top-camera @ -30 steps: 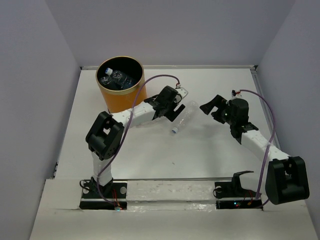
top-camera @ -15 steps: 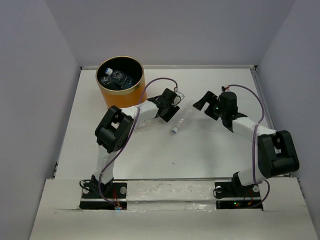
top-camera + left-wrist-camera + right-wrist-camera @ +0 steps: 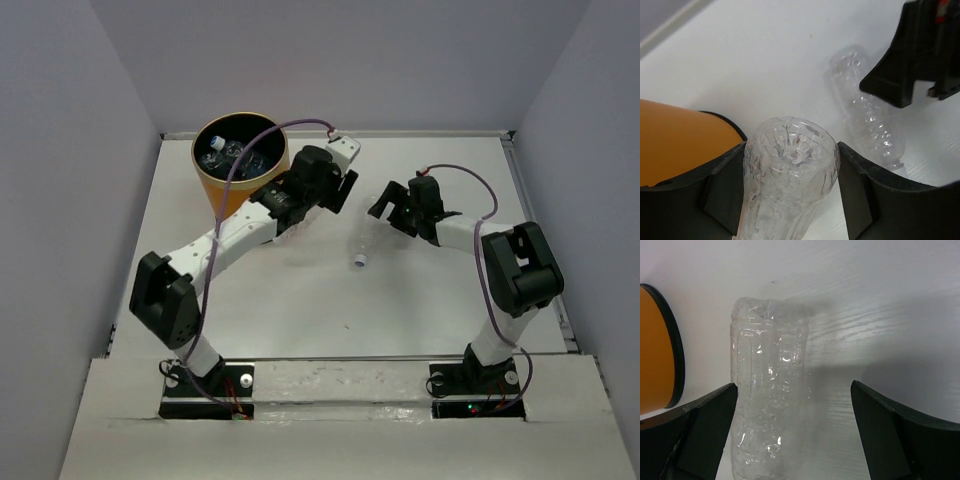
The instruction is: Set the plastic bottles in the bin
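Pinching one plastic bottle, left gripper hangs just right of the bin — apparently poised for a drop. Right gripper: fingers spread, straddling a second bottle lying on the table — seemingly aligned for grasping. More bottles lie inside.

The left arm stretches far out from its base, running diagonally up and to the right, with its elbow low on the left side. At its end the left gripper points rightward, and its fingers are clamped on both sides of a clear bottle. The right arm is folded sharply: one link rises from the base and the forearm reaches left. The right gripper is low, its jaws spread wide.
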### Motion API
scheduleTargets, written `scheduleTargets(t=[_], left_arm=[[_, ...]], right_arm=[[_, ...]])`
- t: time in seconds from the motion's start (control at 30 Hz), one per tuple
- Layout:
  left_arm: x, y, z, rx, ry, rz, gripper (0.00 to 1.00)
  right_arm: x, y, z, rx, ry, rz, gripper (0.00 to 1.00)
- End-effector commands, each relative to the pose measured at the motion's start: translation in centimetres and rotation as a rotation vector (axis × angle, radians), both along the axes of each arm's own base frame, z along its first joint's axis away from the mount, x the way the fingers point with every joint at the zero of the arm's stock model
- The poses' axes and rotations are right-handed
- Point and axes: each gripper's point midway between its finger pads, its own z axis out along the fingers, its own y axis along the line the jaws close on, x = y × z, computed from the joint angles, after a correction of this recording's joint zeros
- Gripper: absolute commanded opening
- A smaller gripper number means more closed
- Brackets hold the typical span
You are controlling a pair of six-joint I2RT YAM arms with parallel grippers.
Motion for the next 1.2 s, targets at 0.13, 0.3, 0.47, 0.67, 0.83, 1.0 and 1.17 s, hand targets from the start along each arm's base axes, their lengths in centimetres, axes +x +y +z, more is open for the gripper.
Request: scheduleTargets(t=[0.13,0.3,0.47,0.67,0.83,1.0,1.17], left_arm=[[-1.0,2.7,20.6,-0.435,-0.351,0.083,0.45],[-0.7,9.1,29.7,-0.677,-0.544,0.260,0.45],[0.5,16.1,34.7,-0.840,-0.666,0.382,0.45],[3.2,21.7,37.0,-0.918,-0.781,0.517,0.44],[6.8,23.1,36.0,-0.978,-0.775,0.544,0.41],[9.7,22.0,32.4,-1.043,-0.705,0.518,0.41],[10.5,22.6,27.8,-1.040,-0.716,0.554,0.45]], right_arm=[[2.9,2.4,0.0,-0.047,-0.007,0.095,0.99],[2.9,3.2,-1.1,-0.057,0.019,0.136,0.98],[3.2,3.7,-1.4,-0.080,0.021,0.160,0.81],[3.4,4.0,-0.2,-0.072,-0.026,0.183,0.34],[2.8,4.6,2.8,-0.025,-0.105,0.205,0.26],[1.7,5.5,6.9,0.000,-0.195,0.227,0.25],[0.5,6.7,11.4,0.037,-0.286,0.262,0.25]])
